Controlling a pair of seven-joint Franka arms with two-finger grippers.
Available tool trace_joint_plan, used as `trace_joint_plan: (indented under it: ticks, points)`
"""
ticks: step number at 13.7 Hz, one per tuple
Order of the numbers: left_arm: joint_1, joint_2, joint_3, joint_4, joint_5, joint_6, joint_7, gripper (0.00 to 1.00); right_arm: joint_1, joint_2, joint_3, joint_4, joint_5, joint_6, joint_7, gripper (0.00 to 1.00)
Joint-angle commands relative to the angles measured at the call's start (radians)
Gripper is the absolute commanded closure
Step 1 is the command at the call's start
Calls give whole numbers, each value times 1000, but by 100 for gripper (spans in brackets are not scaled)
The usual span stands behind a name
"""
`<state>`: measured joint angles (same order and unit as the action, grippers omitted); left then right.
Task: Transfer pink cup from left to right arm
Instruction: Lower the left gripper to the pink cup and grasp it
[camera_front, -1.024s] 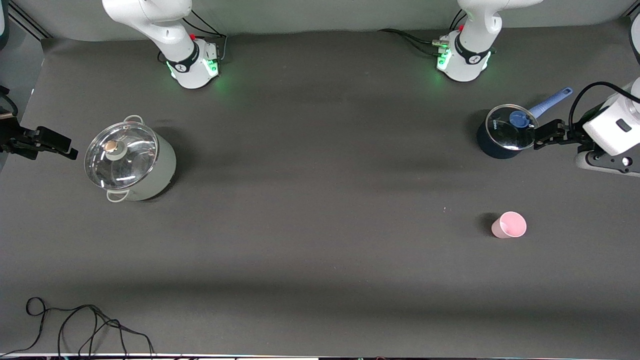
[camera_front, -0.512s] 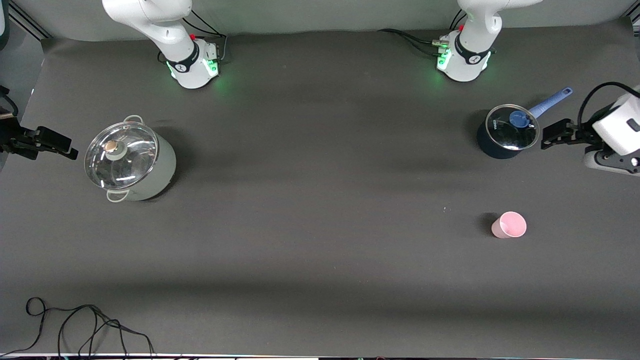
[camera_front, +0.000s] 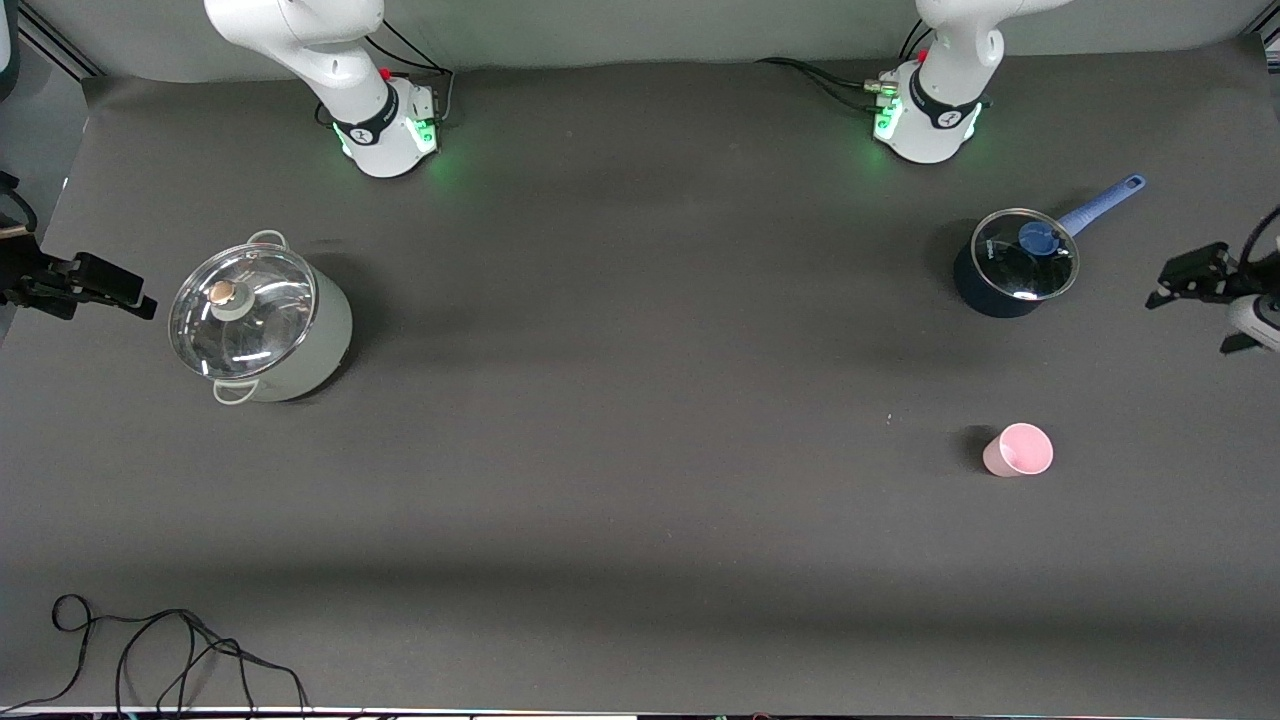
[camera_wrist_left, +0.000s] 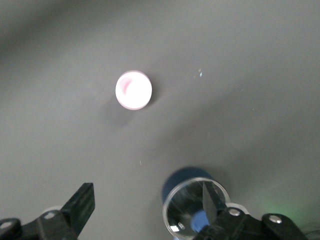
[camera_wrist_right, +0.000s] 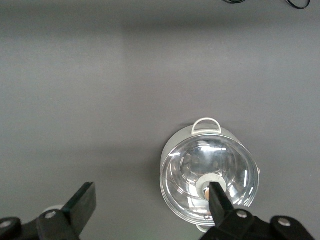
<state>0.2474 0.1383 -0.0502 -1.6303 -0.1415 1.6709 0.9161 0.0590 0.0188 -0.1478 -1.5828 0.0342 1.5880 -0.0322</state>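
Pink cup (camera_front: 1018, 450) stands upright, nothing in it, nearer the front camera than the lidded blue saucepan (camera_front: 1012, 263); left gripper (camera_front: 1178, 281) and right gripper (camera_front: 110, 292) hang wide open, holding nothing

Dark grey table mat (camera_front: 640, 330), pale wall strip along top, green glow near it

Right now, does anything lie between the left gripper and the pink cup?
No. In the left wrist view the table between the left gripper and the pink cup is bare; the blue saucepan sits beside that line.
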Motion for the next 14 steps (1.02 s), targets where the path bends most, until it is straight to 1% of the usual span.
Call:
trace_joint_plan:
  ticks: [1,2,4,6,8,10,12,14]
  points:
    - [62,104,-5,73,-136,12,276,2,4,-8,1,6,-2,-16,5,0]
    - [78,137,-5,90,-173,10,352,2,4,-8,1,6,-2,-16,3,0]
    - [142,184,-5,92,-272,10,493,2,4,-8,1,6,-2,-16,3,0]
    - [208,254,-5,93,-398,4,709,2,4,-8,2,6,-2,-16,6,0]
    - [288,349,-8,95,-539,-9,921,1,4,-7,2,4,-2,-16,6,0]
    - [335,455,-11,96,-648,-40,1085,2,4,-7,4,6,-2,-16,6,0]
    - [355,587,-13,141,-752,-94,1241,2,4,-7,4,4,-2,-16,6,0]
    - [357,661,-14,155,-815,-125,1315,1,4,-7,4,4,-2,-16,6,0]
